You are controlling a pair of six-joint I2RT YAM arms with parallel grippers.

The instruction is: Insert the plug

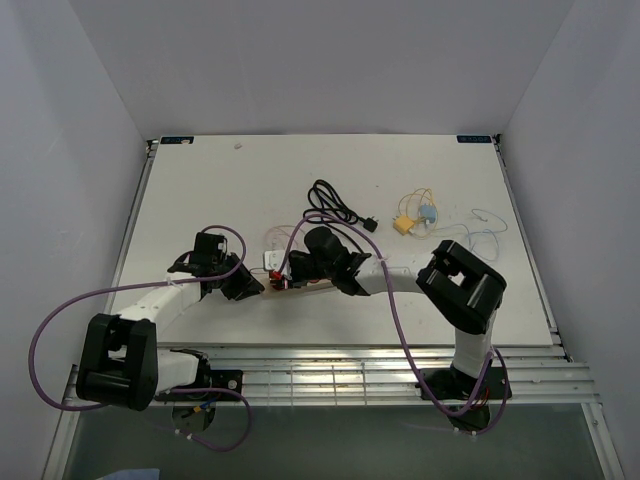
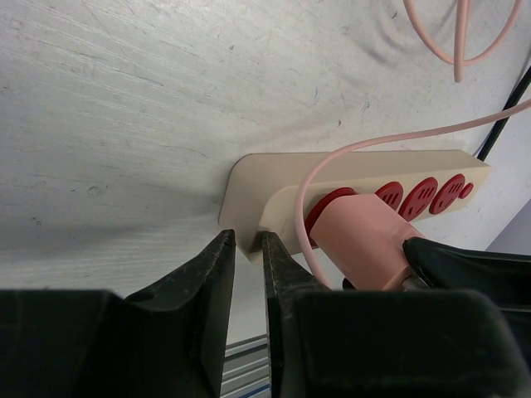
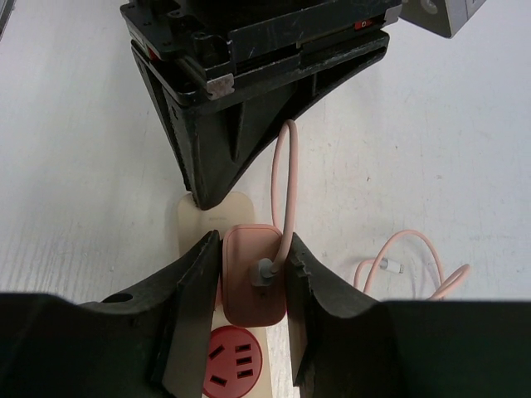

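A beige power strip (image 2: pixel 265 178) with red sockets (image 3: pixel 236 361) lies on the white table (image 1: pixel 200 200). A pink plug (image 3: pixel 253 286) with a pink cable stands in the strip's end socket; it also shows in the left wrist view (image 2: pixel 365 236). My right gripper (image 3: pixel 253 249) is shut on the pink plug, one finger on each side. My left gripper (image 2: pixel 249 245) is almost closed, holds nothing, and its tips rest at the strip's near end. In the top view both grippers (image 1: pixel 250 285) (image 1: pixel 295 272) meet at the strip (image 1: pixel 300 288).
A coiled black cable (image 1: pixel 335 205) lies behind the strip. A yellow and blue connector bundle with thin wires (image 1: pixel 412 220) lies at the back right. Loops of pink cable (image 3: pixel 406 257) lie behind the strip. A metal rail (image 1: pixel 330 365) runs along the near edge.
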